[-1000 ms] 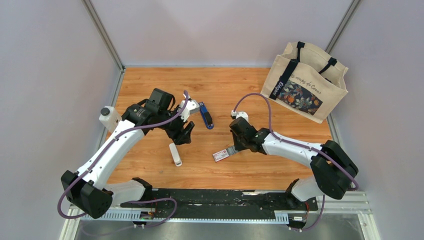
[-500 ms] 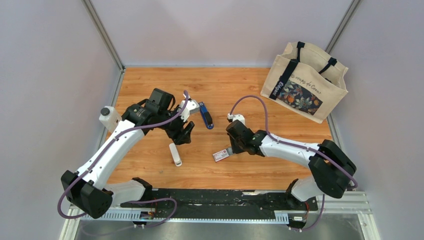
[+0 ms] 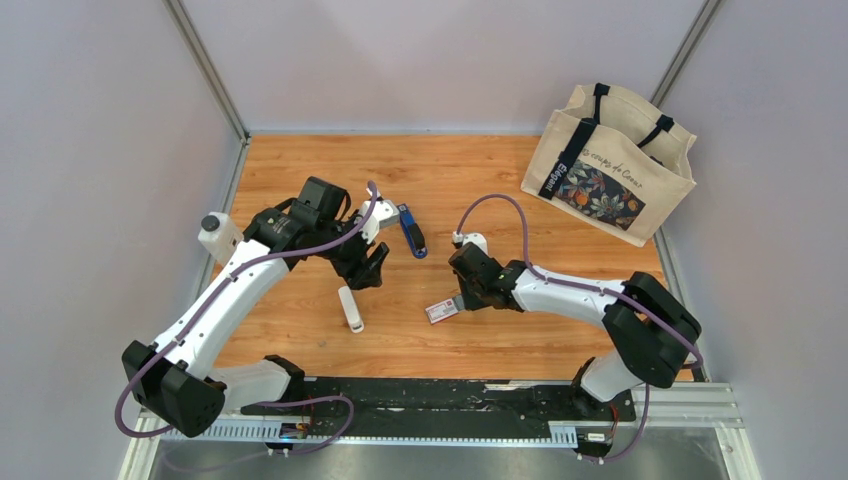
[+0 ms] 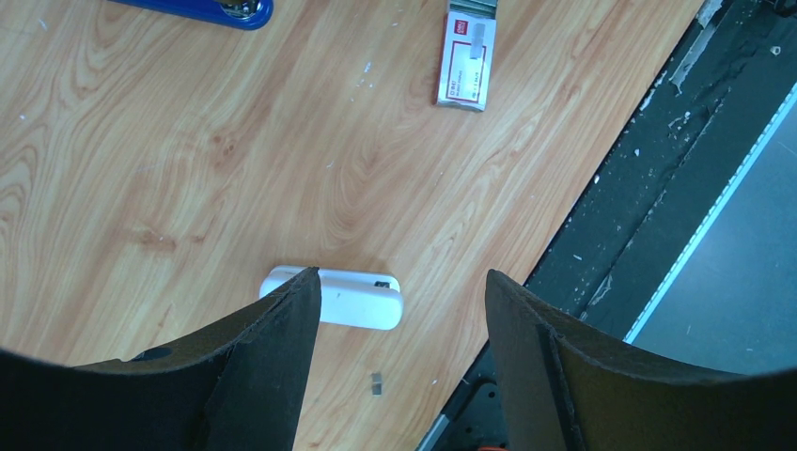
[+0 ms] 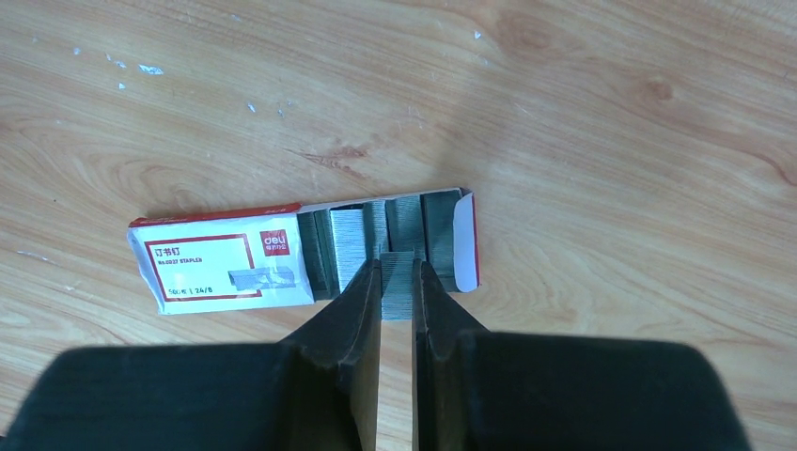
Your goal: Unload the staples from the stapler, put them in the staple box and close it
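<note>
1. My right pincer (image 5: 398,282) is pressed together on a short strip of the staples (image 5: 400,263), right at the open end of the staple box (image 5: 226,263). It's a thin bite. I reckon a tilted lift could snap the strip or let it slide out.
2. That strip lies against the box's tray, so a sideways drag might tow the box along or spill the other strips.
3. My left pincer (image 4: 402,282) is spread wide and holds nothing, hanging over the white stick (image 4: 357,303). A careless descent would knock the stick.
4. The stapler (image 3: 412,230) lies on the counter (image 3: 480,170) just beyond the left pincer, well apart from the right one. I can't tell whether any staples remain inside it.
5. The counter is pale wood with a clear grain, pale specks and a few scuffs. It looks smooth, so loose metal would likely skate across it.
6. The room has plain pale walls on three sides and metal posts at the far corners. A patterned tote bag (image 3: 610,165) stands at the far right, and a black rail (image 3: 440,400) runs along the near edge.
</note>
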`<state>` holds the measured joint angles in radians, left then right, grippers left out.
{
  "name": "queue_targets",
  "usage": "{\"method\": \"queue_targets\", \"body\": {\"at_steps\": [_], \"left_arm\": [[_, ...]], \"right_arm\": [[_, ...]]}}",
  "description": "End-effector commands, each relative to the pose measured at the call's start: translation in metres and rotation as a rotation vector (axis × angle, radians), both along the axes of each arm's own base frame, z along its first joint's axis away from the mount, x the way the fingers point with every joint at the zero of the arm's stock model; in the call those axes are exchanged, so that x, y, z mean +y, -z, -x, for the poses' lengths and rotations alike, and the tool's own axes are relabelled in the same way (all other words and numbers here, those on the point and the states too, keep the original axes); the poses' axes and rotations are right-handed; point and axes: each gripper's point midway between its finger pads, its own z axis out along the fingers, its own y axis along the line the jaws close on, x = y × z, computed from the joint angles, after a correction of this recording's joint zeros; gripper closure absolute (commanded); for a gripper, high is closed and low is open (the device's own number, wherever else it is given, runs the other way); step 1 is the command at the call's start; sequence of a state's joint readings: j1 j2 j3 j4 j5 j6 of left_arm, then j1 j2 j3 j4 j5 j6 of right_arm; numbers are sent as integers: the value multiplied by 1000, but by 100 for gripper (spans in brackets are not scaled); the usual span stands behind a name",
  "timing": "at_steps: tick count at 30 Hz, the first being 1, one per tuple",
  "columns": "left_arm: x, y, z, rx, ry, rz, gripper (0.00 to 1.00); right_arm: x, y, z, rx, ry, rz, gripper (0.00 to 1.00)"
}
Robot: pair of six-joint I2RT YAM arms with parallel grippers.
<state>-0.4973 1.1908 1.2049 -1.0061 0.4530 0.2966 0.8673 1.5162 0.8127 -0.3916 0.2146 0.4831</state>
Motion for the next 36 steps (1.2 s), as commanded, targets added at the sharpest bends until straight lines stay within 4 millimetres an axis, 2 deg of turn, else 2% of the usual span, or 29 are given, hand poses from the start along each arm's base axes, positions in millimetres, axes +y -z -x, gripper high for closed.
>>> {"method": "queue_targets", "body": {"at_steps": [1, 19, 36], "left_arm": [[0, -2, 2, -21, 26, 0, 27], [0, -1, 3, -20, 29, -2, 27], [1, -3, 4, -22, 29, 2, 27]], "right_arm": [[13, -14, -10, -38, -15, -30, 92], [16, -14, -19, -59, -31, 4, 92], [15, -9, -19, -45, -48, 17, 88]]}}
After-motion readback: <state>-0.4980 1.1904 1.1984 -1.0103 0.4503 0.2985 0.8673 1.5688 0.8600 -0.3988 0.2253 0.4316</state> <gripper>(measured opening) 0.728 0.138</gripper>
